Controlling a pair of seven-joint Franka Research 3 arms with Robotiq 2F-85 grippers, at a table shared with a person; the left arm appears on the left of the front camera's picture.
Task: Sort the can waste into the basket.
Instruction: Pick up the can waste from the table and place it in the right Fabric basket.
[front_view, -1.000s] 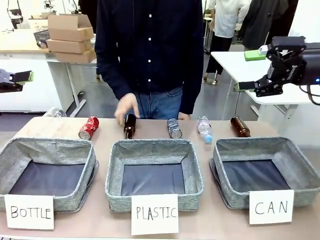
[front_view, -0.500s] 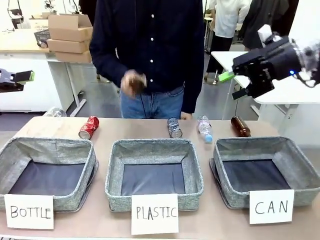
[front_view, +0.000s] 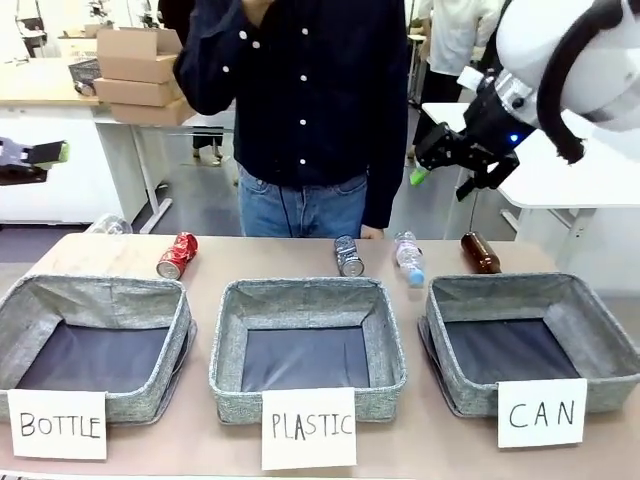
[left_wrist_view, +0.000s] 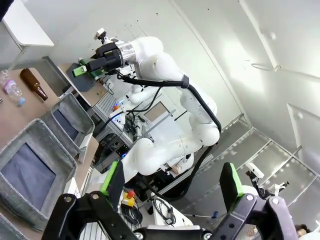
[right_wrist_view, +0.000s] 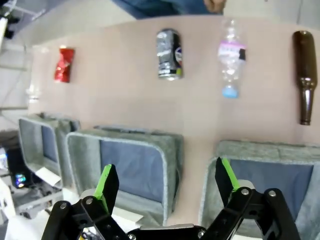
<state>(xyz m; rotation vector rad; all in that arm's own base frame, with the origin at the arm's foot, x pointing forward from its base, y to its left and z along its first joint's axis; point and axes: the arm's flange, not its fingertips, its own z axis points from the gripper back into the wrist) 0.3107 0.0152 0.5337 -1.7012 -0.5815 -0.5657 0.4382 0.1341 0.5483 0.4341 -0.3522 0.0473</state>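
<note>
The red can (front_view: 177, 255) lies on its side at the table's far left, and the silver and dark blue can (front_view: 349, 256) lies behind the middle basket. In the right wrist view the red can (right_wrist_view: 64, 65) and the silver can (right_wrist_view: 168, 54) lie beyond the baskets. The CAN basket (front_view: 600, 345) stands at the front right with nothing in it. My right gripper (front_view: 445, 178) hangs open high above the table's far right, fingers (right_wrist_view: 107, 182) wide apart. My left gripper (front_view: 38, 160) is held open at the left edge, well off the table, with nothing between its fingers (left_wrist_view: 114, 180).
A clear plastic bottle (front_view: 408, 258) and a brown glass bottle (front_view: 481, 252) lie behind the CAN basket. The PLASTIC basket (front_view: 228, 350) and the BOTTLE basket (front_view: 170, 340) stand to its left. A person (front_view: 300, 100) stands at the far side with one hand raised.
The person picked a brown bottle off the table's middle and raised it up out of the picture. My right arm swung left and tipped its gripper down towards the table.
</note>
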